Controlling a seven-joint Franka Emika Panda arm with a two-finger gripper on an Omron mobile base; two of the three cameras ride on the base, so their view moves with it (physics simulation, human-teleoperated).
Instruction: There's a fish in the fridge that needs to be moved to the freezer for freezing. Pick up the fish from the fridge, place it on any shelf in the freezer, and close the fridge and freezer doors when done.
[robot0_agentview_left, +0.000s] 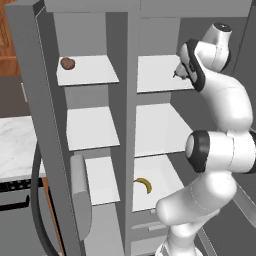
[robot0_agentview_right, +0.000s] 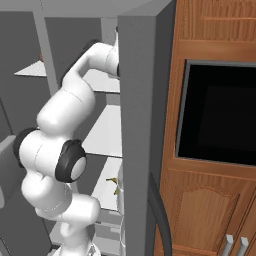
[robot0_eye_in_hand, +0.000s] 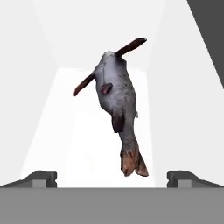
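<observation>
Hand view: one fish between wide-spread tips

Hand view shows one slender dark grey fish (robot0_eye_in_hand: 117, 103) with brownish fins lying on a white fridge shelf (robot0_eye_in_hand: 52, 131), tail toward the camera. The hand (robot0_eye_in_hand: 112, 178) is wide, its two dark tips apart, holding nothing. Left base view counts three narrow white freezer shelves (robot0_agentview_left: 92, 127), one round brown lump (robot0_agentview_left: 67, 63) on the top one, and one curved yellow banana (robot0_agentview_left: 145, 185) low in the fridge (robot0_agentview_left: 155, 125).

Fish (robot0_agentview_left: 177, 73) mostly hidden behind arm; banana (robot0_agentview_right: 114, 184) partly behind fridge wall.
</observation>
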